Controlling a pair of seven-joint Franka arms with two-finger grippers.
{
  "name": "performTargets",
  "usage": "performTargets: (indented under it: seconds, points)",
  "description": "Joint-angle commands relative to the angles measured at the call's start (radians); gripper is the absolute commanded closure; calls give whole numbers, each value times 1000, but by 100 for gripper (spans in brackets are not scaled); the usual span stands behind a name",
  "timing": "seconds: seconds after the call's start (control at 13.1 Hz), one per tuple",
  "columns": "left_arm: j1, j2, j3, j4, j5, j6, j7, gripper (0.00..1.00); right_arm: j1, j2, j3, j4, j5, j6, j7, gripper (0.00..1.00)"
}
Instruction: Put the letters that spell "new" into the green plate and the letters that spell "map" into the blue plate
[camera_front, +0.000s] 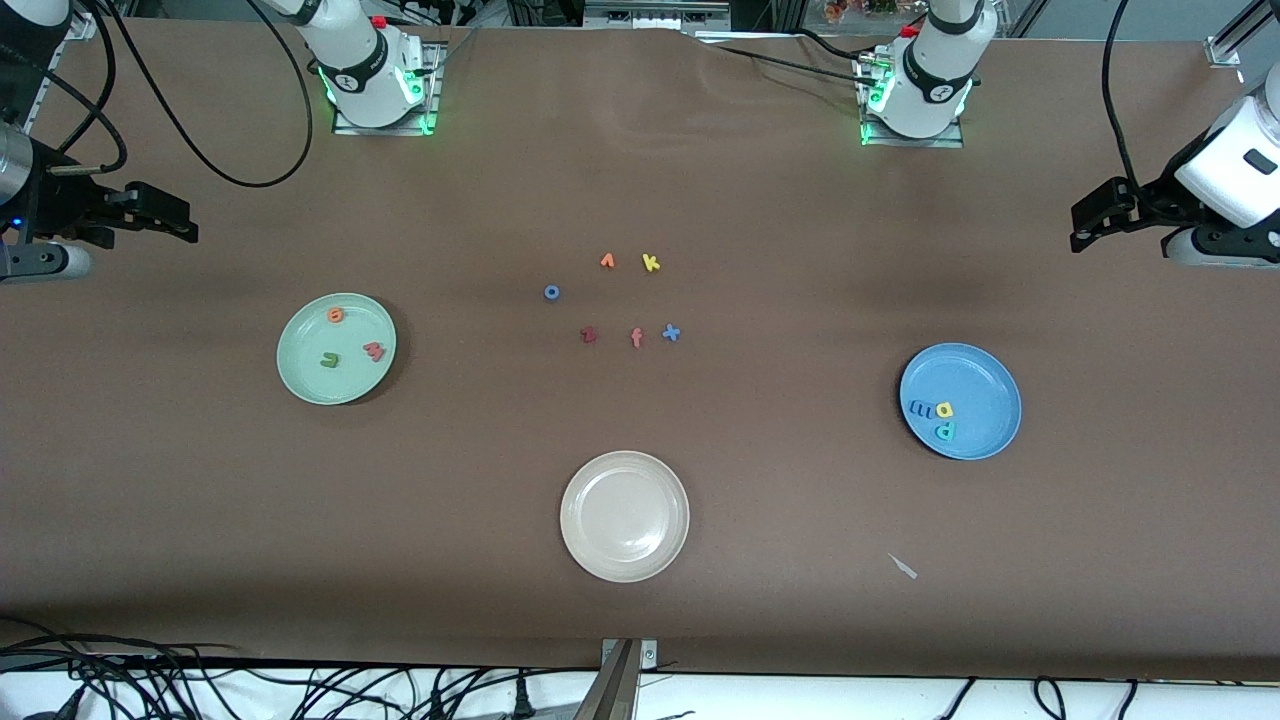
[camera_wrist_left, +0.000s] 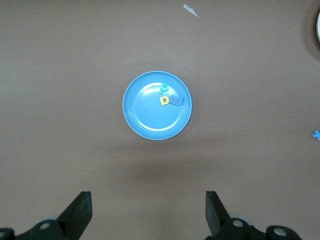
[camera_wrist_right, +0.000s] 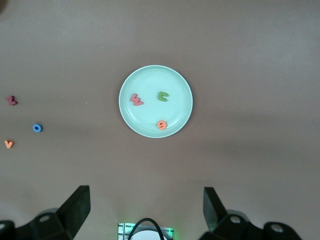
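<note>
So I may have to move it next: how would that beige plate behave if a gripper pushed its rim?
The beige plate sits flat and shallow on the brown table, so it would probably slide rather than tip. It looks rigid and glossy, so open fingers might slip on its low rim. It holds nothing that could spill.

Both arms are pulled back and parked at the table's ends, just waiting up in the air. The left arm's black two-finger gripper (camera_front: 1085, 225) hangs at its own end of the table, fingers (camera_wrist_left: 80, 212) spread wide with nothing between them. Same deal with the right arm's black two-finger gripper (camera_front: 175, 222): fingers (camera_wrist_right: 77, 207) wide apart, empty.
</note>
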Motion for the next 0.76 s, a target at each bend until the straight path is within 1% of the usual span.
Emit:
performTargets:
  seconds: [0.0,0.15,0.23,0.38,0.69]
  points:
    - [-2,13,5,30,-28,-25,2,0,-16,-44,20,-55,-18,17,21,0]
    - [-2,13,3,30,-28,-25,2,0,-14,-55,29,-70,-35,22,80,0]
    - [-2,13,3,30,-28,-25,2,0,-14,-58,44,-75,-44,30,88,0]
    - [-2,13,5,30,-28,-25,2,0,-14,-56,55,-75,-70,34,90,0]
    - [-2,13,5,30,-28,-25,1,0,-14,-55,55,-70,-64,54,91,0]
